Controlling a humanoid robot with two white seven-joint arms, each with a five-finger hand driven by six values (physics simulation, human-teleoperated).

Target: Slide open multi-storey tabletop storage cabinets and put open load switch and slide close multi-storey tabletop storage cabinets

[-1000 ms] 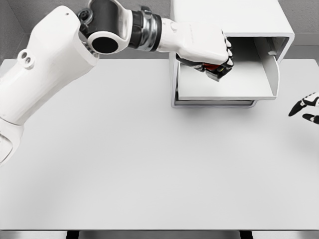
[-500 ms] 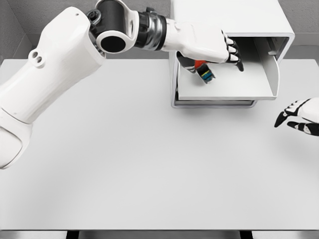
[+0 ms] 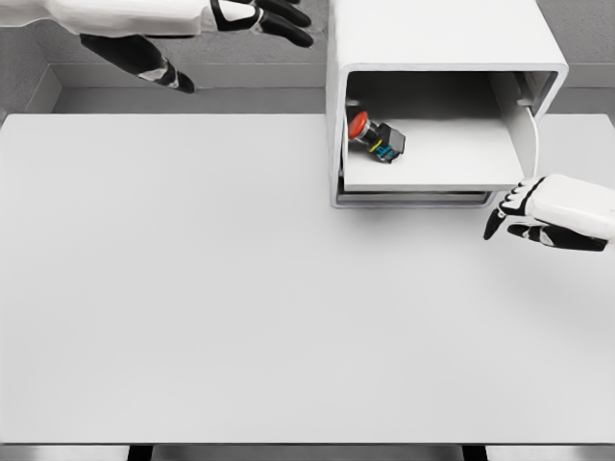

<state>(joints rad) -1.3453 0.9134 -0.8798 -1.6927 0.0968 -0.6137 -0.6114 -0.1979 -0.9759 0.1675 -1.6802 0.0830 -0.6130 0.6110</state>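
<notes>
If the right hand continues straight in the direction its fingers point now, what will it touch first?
Probably the front edge of the pulled-out white drawer of the white tabletop cabinet. The right hand points left and slightly up towards it. Depth is unclear, so it may pass just in front.

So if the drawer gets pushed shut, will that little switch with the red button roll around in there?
Probably only a little. The switch lies on its side on the drawer floor, and its dark body looks boxy, so it should slide more than roll. The round red cap might let it rock. It looks small and light, so a quick shove from the right robot hand could jolt it.
</notes>
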